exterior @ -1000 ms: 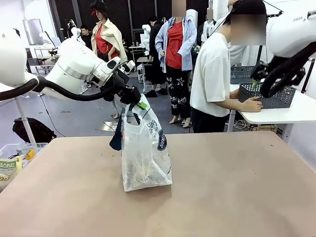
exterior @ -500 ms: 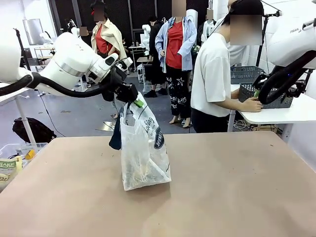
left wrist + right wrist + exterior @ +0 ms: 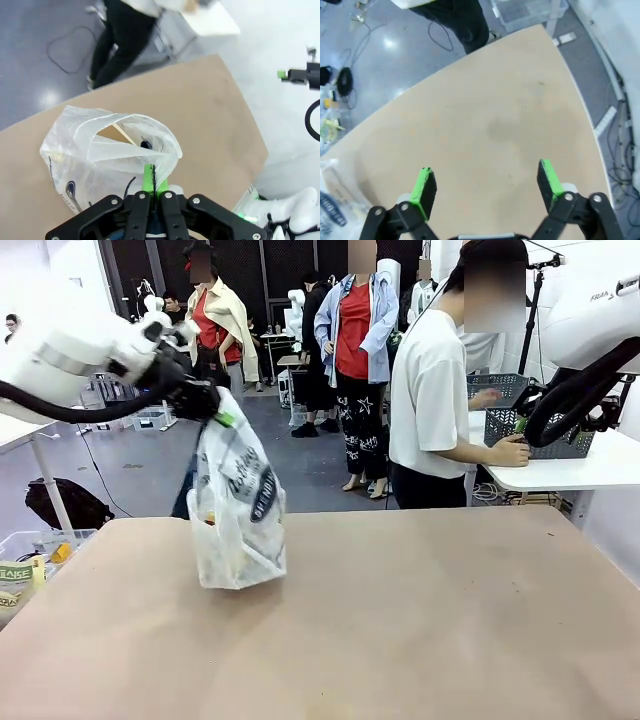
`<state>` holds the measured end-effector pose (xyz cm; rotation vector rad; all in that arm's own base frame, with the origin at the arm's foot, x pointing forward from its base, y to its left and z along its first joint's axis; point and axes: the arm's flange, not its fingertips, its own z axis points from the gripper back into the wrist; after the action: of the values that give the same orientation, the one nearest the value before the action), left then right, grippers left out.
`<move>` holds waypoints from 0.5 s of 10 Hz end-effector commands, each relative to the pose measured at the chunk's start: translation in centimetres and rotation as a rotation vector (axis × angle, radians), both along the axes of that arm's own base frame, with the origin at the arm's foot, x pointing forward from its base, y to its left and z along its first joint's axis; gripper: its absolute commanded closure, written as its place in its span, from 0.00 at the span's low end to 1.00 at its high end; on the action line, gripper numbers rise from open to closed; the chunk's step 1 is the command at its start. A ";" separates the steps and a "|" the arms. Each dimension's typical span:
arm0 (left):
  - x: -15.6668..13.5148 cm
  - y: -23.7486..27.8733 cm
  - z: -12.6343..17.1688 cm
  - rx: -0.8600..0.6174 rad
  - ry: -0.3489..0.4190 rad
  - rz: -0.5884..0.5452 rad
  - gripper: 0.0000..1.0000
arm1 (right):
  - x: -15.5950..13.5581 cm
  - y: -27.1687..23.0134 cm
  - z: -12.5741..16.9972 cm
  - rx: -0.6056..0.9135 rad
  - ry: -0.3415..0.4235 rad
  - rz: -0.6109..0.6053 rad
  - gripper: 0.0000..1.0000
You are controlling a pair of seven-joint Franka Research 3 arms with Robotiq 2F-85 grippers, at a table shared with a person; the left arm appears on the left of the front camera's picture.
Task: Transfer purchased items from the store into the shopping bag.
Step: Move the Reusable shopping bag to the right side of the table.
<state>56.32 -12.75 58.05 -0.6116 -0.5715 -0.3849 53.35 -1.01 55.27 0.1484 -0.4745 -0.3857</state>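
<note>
Bag-carrying step, we judge: left pincer [image 3: 151, 186] clenched on shopping bag [image 3: 238, 505] rim, right pincer [image 3: 485, 189] released, next set-down toward 9 o'clock on desk [image 3: 450, 620].

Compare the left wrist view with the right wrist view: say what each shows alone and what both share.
Left wrist view alone: the left gripper shut on the rim of the shopping bag, looking into its open mouth, where a thin tan stick leans.

Right wrist view alone: the right gripper open and empty above the table, with cables on the floor.

Both: the tan table, the grey floor and a person's dark trousers.
</note>
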 end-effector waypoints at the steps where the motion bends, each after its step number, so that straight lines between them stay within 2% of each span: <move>1: -4.1 4.5 1.8 -0.025 -0.054 0.248 1.00 | 0.0 0.1 -0.1 -0.022 0.005 0.008 0.00; 3: -5.6 10.9 3.2 0.008 -0.064 0.419 1.00 | 0.0 0.1 -0.1 -0.022 0.005 0.008 0.00; 4: -6.9 13.6 3.4 0.003 -0.013 0.440 1.00 | 0.0 0.1 -0.1 -0.022 0.005 0.008 0.00; 5: -6.9 15.6 3.4 0.022 0.039 0.451 1.00 | 0.0 0.1 -0.1 -0.022 0.005 0.008 0.00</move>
<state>49.59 2.79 60.39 -0.4531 -0.7012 0.0203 53.34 -1.02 55.26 0.1483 -0.4742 -0.3858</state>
